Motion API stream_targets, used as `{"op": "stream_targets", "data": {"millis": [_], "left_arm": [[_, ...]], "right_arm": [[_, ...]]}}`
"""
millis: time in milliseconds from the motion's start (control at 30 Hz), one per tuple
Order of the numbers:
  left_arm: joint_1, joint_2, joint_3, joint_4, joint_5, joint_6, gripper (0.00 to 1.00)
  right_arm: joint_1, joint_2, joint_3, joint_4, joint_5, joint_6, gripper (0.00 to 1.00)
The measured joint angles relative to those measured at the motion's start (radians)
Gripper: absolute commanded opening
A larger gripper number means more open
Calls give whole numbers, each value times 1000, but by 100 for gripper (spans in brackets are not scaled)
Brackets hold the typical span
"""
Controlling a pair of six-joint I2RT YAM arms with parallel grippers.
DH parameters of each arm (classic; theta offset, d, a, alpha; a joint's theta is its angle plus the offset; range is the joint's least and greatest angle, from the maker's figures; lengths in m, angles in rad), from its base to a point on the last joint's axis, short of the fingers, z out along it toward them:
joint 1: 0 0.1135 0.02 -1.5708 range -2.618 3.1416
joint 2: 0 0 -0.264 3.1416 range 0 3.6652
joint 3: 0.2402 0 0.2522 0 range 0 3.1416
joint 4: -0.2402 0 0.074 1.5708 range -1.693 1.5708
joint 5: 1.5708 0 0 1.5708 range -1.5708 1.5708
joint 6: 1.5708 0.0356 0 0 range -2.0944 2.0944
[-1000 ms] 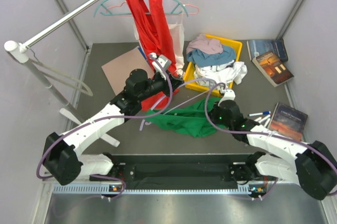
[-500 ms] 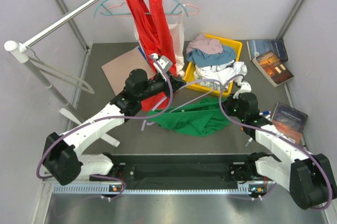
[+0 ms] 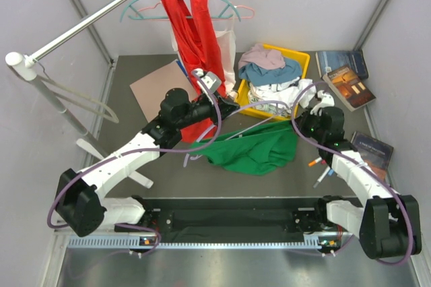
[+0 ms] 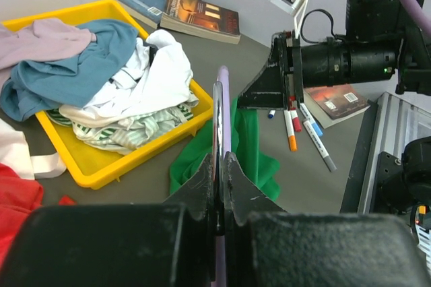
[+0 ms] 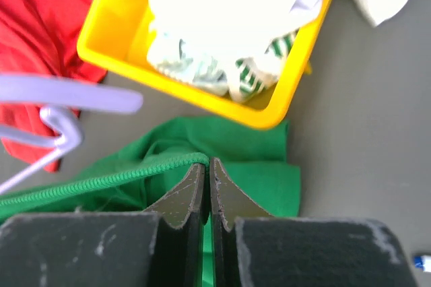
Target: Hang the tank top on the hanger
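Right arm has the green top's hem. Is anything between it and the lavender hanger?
Nothing visible. The right gripper is shut on the hem of the tank top. The hanger, clamped in the left gripper, sits just beside it across an open gap. The yellow tray lies close behind both.

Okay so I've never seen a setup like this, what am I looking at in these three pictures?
Two robot arms are bolted to the near edge of a table. One picture is from overhead; the other two are from cameras on each wrist. The left gripper is shut on a thin lavender hanger. The right gripper pinches the edge of a green tank top spread on the table. Also there: a yellow tray of clothes, books, pens, and a red top hanging at the back.
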Motion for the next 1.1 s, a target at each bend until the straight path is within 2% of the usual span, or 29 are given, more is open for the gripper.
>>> {"op": "stream_targets", "data": {"millis": [400,833,1100], "left_arm": [[0,8,0,35,17,0,0],[0,20,0,37,40,-17,0],[-8,90,0,35,35,-18,0]], "right_arm": [[-110,56,81,-42,-67,-28,0],[-171,177,194,-68,-73,-59,0],[-173,180,206,-66,-90,-61,0]]}}
